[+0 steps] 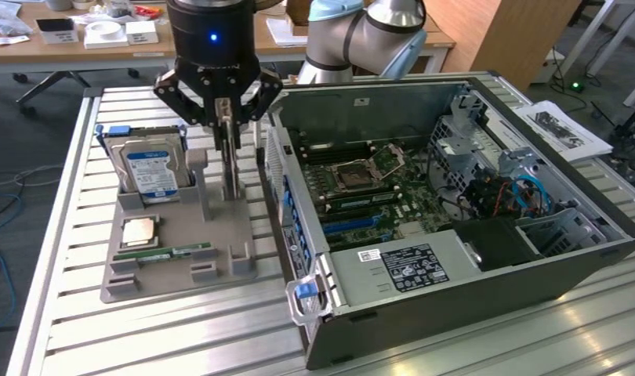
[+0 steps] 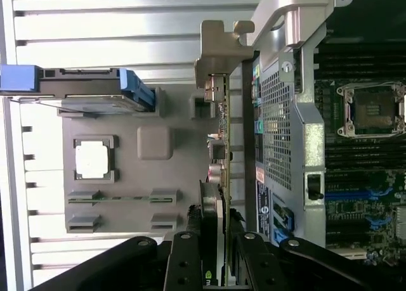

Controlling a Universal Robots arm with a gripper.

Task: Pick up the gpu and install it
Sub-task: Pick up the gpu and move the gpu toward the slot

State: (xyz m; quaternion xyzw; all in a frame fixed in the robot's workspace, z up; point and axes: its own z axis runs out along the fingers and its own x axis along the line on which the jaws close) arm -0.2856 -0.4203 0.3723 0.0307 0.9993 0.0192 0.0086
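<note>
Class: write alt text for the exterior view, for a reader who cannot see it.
The gripper clamps the gpu, which stands on edge in a grey tray beside a hard drive. An open computer case lies to the exterior view's right.

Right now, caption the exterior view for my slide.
Gripper clamps the upright gpu at the grey parts tray, beside the open computer case.

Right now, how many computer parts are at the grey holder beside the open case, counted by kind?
Hard drive: 1
Processor chip: 1
Memory stick: 1
gpu, standing upright and held by the gripper: 1
Total: 4
</note>
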